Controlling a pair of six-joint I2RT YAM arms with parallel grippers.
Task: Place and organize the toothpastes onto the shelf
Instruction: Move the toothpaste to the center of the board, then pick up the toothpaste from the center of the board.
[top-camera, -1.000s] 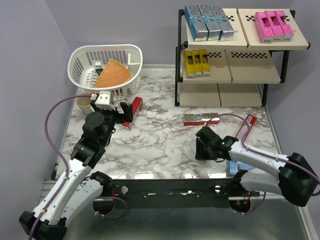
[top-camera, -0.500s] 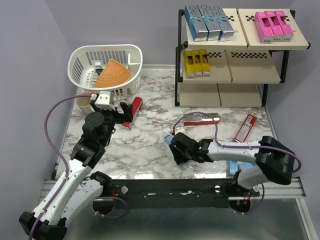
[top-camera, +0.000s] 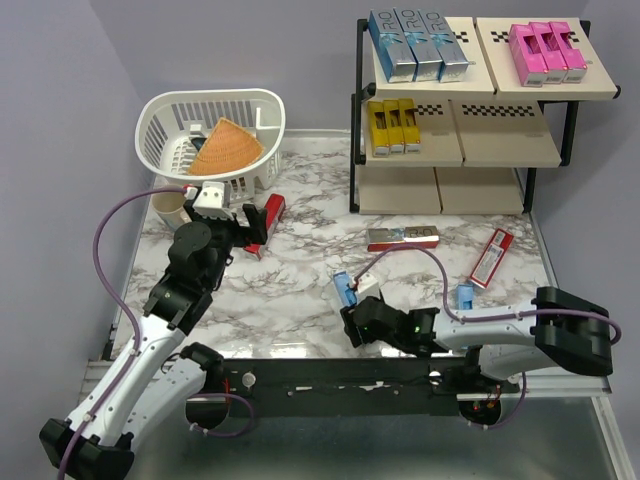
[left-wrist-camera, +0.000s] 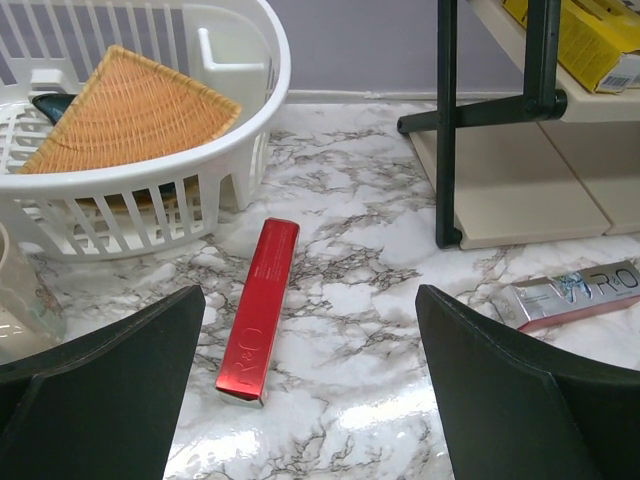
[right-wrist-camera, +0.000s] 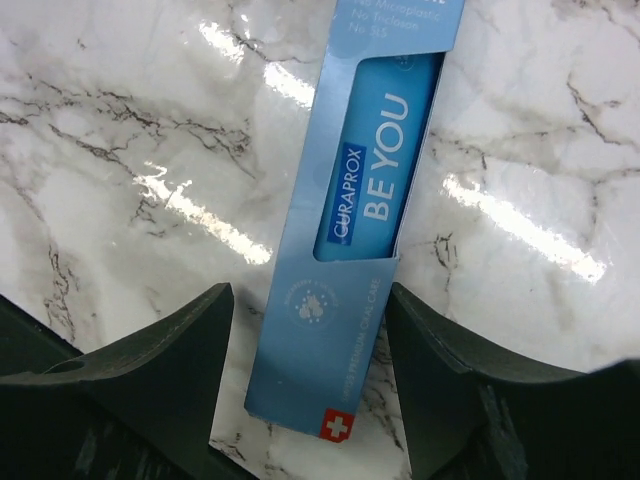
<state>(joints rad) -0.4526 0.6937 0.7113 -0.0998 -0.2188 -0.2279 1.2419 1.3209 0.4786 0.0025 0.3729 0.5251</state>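
Note:
The shelf (top-camera: 455, 150) holds silver-blue cartons (top-camera: 415, 45) and pink cartons (top-camera: 546, 50) on its top tier and yellow cartons (top-camera: 391, 125) on the middle tier. My right gripper (top-camera: 357, 312) is open, its jaws astride the near end of a light blue toothpaste carton (right-wrist-camera: 365, 215) lying flat on the table; that carton also shows in the top view (top-camera: 345, 290). My left gripper (top-camera: 247, 228) is open and empty, with a red carton (left-wrist-camera: 258, 310) just ahead of its left finger. A silver carton (top-camera: 403, 237), a red carton (top-camera: 491, 257) and a second light blue carton (top-camera: 465, 296) lie loose on the table.
A white plastic basket (top-camera: 205, 135) with a wicker wedge (top-camera: 225, 150) stands at the back left, a beige cup (top-camera: 168, 207) beside it. The shelf's black post (left-wrist-camera: 447, 130) stands ahead of the left gripper. The right arm's cable (top-camera: 440, 270) loops over the table.
My right arm swung left and toward the near edge, and its open jaws now straddle the light blue carton. The far end of a second light blue carton has come into view at right. The left arm has barely moved.

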